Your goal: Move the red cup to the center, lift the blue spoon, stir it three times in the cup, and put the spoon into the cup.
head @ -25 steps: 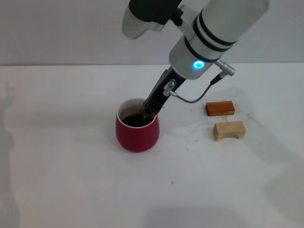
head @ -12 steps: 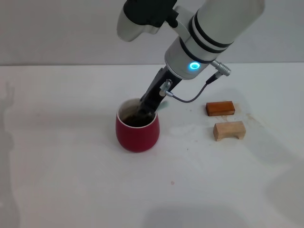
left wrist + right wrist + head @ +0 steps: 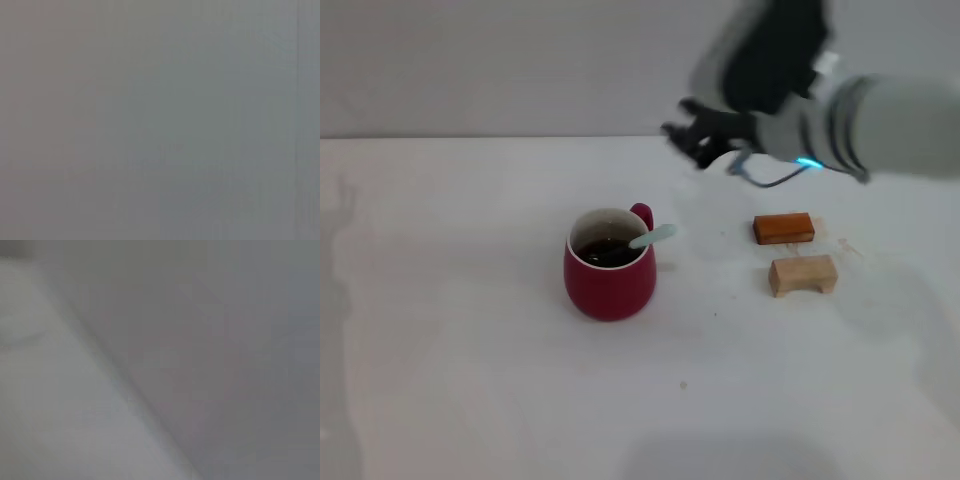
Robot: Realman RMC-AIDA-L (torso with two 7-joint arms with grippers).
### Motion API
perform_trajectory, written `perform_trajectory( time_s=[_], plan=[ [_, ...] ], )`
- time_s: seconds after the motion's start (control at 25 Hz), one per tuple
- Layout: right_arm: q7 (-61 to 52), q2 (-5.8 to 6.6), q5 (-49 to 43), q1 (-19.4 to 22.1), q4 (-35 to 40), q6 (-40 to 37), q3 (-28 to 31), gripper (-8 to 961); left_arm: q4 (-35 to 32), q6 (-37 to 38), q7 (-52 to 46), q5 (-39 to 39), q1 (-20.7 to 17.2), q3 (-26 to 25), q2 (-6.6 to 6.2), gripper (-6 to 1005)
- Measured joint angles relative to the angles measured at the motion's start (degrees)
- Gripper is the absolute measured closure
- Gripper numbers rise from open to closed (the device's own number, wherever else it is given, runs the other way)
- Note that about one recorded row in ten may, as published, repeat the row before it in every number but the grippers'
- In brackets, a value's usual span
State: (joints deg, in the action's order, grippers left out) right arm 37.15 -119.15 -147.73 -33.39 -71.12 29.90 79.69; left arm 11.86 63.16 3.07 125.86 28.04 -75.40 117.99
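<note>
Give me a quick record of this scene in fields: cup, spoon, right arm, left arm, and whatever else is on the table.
cup: red cup upright on the white table, dark liquid inside, handle at the far side
spoon: blue spoon in the cup, handle leaning on the rim toward the robot's right
right gripper: right gripper raised beyond the cup, holding nothing, apart from cup and spoon
left arm: not in view
other items: orange-brown block; tan wooden block nearer the robot
</note>
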Motion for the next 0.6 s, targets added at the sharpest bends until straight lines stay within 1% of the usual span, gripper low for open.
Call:
perform_trajectory(
  time_s=[0.04, 0.08, 0.16, 0.2, 0.24, 0.32, 0.36, 0.4, 0.44, 0.52, 0.6],
  plan=[
    [0.0, 0.0, 0.0, 0.0, 0.0, 0.0, 0.0, 647, 0.0, 0.0, 0.0, 0.0, 0.0, 0.1, 0.05, 174],
    [-0.1, -0.01, -0.1, 3.9, -0.8, -7.4, -0.8, 648, 0.0, 0.0, 0.0, 0.0, 0.0, 0.2, 0.12, 174],
    [-0.2, -0.02, 0.0, 9.6, -1.0, -18.9, -2.0, 649, 0.0, 0.0, 0.0, 0.0, 0.0, 0.9, 0.21, 174],
    [-0.3, -0.03, 0.2, 12.1, -0.5, -25.8, -2.7, 649, 0.0, -0.1, 0.0, 0.0, 0.0, 1.9, 0.27, 174],
    [-0.3, -0.04, 0.5, 14.0, 0.1, -30.7, -3.2, 649, 0.0, -0.1, 0.0, 0.0, 0.0, 2.2, 0.28, 174],
    [-0.4, -0.13, 2.7, 17.7, 3.5, -45.3, -4.9, 649, 0.0, -0.2, 0.0, 0.0, 0.0, 3.1, 0.34, 174],
    [-0.5, -0.21, 6.8, 19.7, 8.6, -59.2, -7.2, 649, 0.0, -0.3, 0.0, 0.0, 0.0, 3.6, 0.38, 174],
    [-0.5, -0.21, 6.8, 19.7, 8.6, -59.2, -7.2, 649, 0.0, -0.3, 0.0, 0.0, -0.1, 4.0, 0.41, 174],
    [-0.7, -0.22, 9.0, 20.1, 11.1, -65.1, -8.3, 649, 0.0, -0.4, 0.0, 0.0, -0.1, 4.6, 0.47, 174],
    [-2.6, -0.17, 13.9, 19.9, 18.6, -77.9, -11.1, 649, 0.0, -0.5, 0.0, 0.0, -0.4, 5.6, 0.52, 174],
    [-6.7, -0.16, 17.0, 19.3, 25.6, -87.6, -13.0, 649, 0.0, -0.5, 0.0, 0.0, -0.6, 6.5, 0.53, 174]
  ],
)
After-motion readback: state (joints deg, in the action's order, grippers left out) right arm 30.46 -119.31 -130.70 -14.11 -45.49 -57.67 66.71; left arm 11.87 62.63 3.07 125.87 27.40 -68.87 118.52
